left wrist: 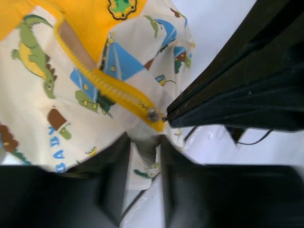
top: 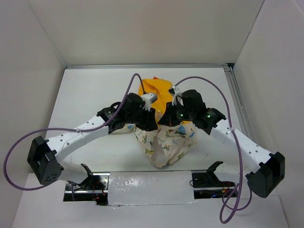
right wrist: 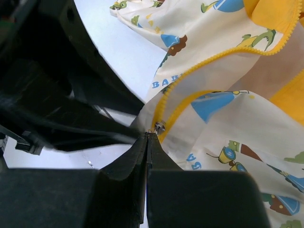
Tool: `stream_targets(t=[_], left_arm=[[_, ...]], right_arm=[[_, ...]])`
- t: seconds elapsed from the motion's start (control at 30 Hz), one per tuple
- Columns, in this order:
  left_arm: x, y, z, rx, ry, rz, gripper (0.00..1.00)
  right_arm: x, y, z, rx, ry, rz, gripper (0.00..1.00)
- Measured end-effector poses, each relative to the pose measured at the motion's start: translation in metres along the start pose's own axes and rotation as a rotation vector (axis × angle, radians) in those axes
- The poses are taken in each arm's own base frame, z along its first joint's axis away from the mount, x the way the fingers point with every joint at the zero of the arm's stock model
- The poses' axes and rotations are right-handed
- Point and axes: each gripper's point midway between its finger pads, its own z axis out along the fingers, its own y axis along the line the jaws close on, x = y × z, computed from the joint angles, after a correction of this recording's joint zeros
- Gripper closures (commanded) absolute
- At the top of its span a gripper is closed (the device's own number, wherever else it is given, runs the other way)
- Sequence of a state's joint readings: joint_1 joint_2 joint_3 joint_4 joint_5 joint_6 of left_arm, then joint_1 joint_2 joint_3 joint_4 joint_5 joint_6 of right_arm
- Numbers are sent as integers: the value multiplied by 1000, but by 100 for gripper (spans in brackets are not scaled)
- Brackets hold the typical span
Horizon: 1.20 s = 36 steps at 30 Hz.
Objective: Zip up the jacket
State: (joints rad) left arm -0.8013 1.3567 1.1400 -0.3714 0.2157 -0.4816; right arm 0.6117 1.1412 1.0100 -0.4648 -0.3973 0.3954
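Over white table (top: 85, 95), pinching zipper slider (right wrist: 159, 127) in clenched right gripper (right wrist: 148, 135); straddling jacket (top: 168, 142) hem (left wrist: 142, 166) below slider with left gripper (left wrist: 143, 141), grip unclear; likely pulling hoodward along teeth (left wrist: 109, 88).

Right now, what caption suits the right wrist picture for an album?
Right gripper pinched shut at the zipper slider of the cartoon-print jacket.
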Motion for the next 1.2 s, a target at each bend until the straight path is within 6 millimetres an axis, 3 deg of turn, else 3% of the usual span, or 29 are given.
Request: stream_targets(t=[0.07, 0.1, 0.43, 0.73, 0.83, 0.97, 1.1, 1.2], left_arm=[[0, -2, 5, 10, 15, -12, 85], [0, -2, 7, 11, 20, -20, 100], [-2, 1, 10, 1, 24, -33, 100], [5, 8, 7, -24, 36, -81, 100], [16, 4, 6, 6, 80, -104, 100], [31, 16, 3, -25, 134, -173, 100], [41, 4, -2, 31, 157, -196, 100], [48, -14, -15, 107, 166, -167, 100]], right_arm=[[0, 0, 0, 1, 0, 0, 100], [0, 0, 0, 2, 0, -1, 100], [-6, -31, 17, 204, -52, -87, 100], [-23, -33, 32, 412, -176, -367, 100], [-31, -49, 38, 570, -212, -460, 100], [-43, -69, 46, 721, -232, -497, 100], [-51, -96, 49, 821, -214, -494, 100], [-71, -122, 58, 856, -207, -440, 100]])
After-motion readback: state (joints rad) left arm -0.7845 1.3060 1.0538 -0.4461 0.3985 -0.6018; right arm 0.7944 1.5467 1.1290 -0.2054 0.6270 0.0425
